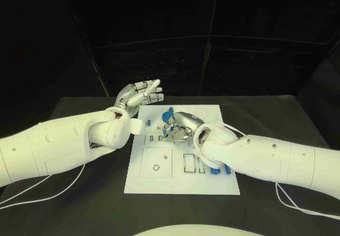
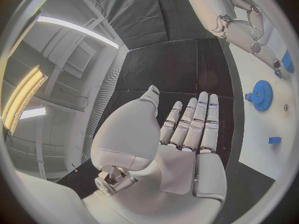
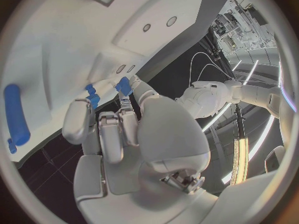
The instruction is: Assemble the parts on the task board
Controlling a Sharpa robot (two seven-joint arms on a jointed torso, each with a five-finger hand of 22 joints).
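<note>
Your white rectangular task board (image 1: 142, 183) lies flat in the middle of the black table (image 1: 70, 206), long side running away from you. A small blue plastic part (image 3: 123, 86) is pinched in the fingertips of your right hand (image 1: 181, 129), which is bent down over the board's middle. A second small blue piece (image 3: 91, 95) sits just beside those fingers; whether it is held cannot be told. A round blue toothed gear (image 2: 262, 95) stands on the board near its far end, a small blue block (image 2: 274, 140) lies apart from it, and a long blue bar (image 3: 15, 113) rests near one edge. Your left hand (image 1: 140, 93) is raised off the board's far left corner, palm open, fingers straight and side by side, holding nothing
</note>
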